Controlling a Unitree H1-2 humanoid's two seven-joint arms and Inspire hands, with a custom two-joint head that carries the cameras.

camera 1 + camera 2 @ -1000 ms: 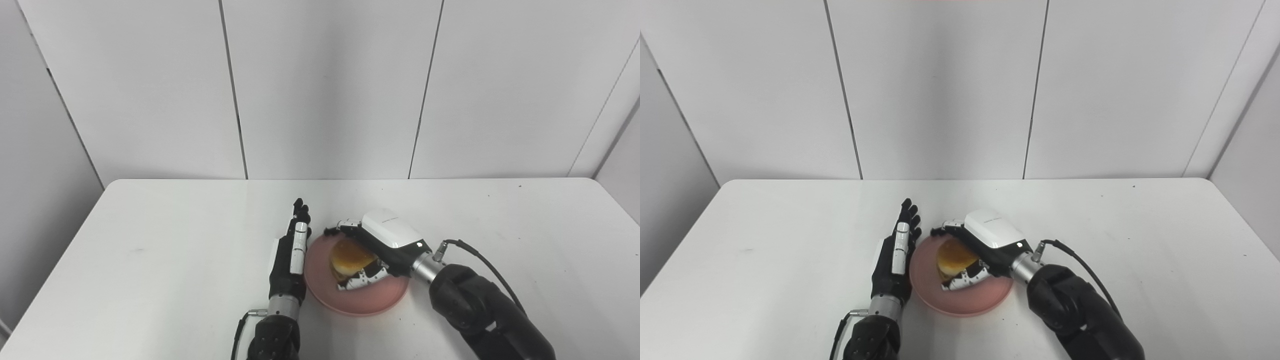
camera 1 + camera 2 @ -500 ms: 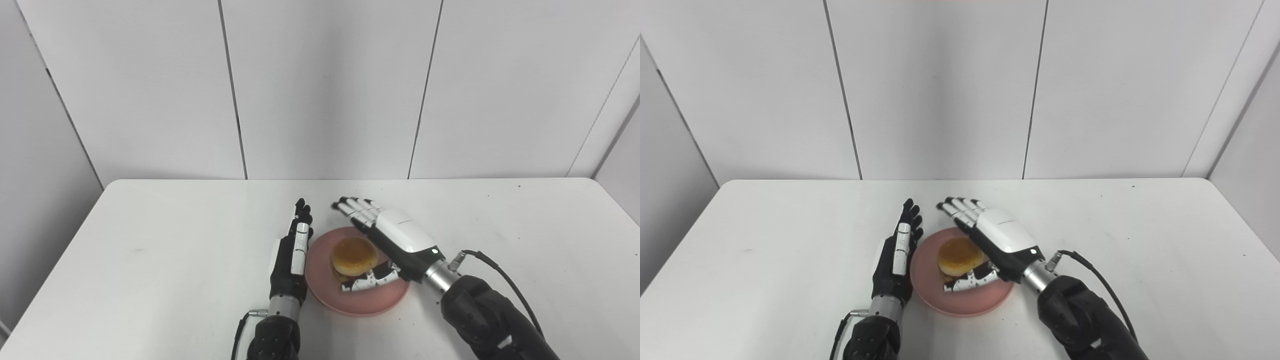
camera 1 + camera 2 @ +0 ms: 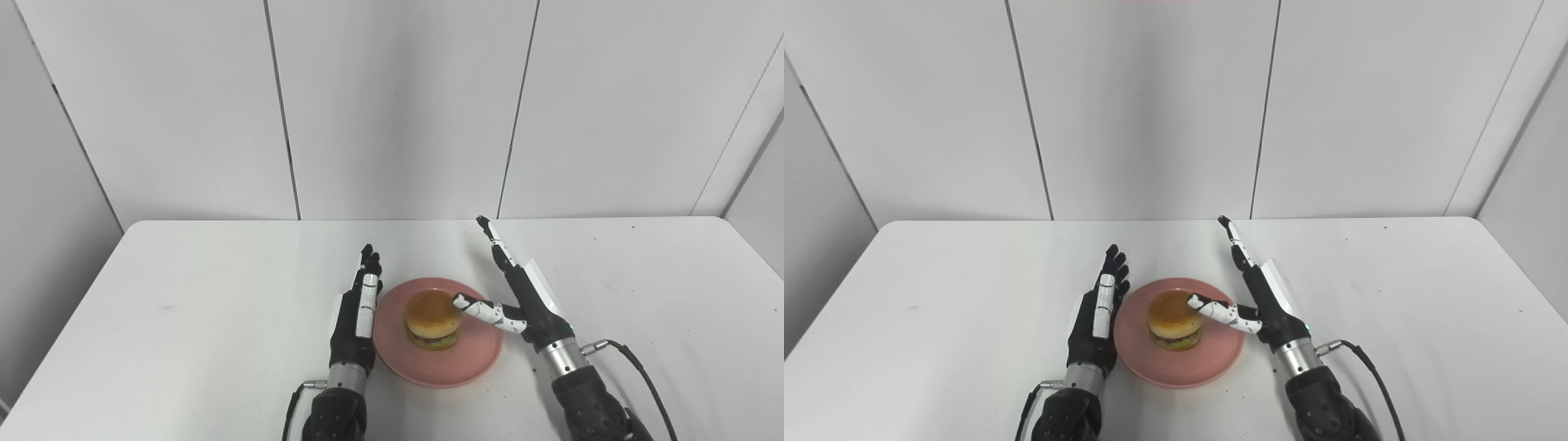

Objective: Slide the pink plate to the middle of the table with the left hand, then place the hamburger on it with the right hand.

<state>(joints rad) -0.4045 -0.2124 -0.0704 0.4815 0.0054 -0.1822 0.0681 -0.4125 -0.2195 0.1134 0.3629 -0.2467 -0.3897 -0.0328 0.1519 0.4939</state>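
While hamburger (image 3: 432, 319) is sitting on pink plate (image 3: 474, 358):
Right hand (image 3: 523, 300): spread, thumb is nearing bun, could topple it.
Left hand (image 3: 357, 312): flat, holding nothing.

Both hands flat and open, edge-on, one on each side of the table's middle.

The left hand (image 3: 357, 309) stands on its edge with the fingers (image 3: 369, 260) straight, held together and pointing away from the robot, its black wrist and forearm coming up from the bottom edge. The right hand (image 3: 525, 297) is also turned edge-on, raised and tilted, its fingers (image 3: 496, 245) stretched out straight toward the far wall and leaning slightly left. Its thumb (image 3: 484, 310) sticks out sideways to the left, well apart from the fingers. A cable loops out from the right wrist. Neither hand grips anything.
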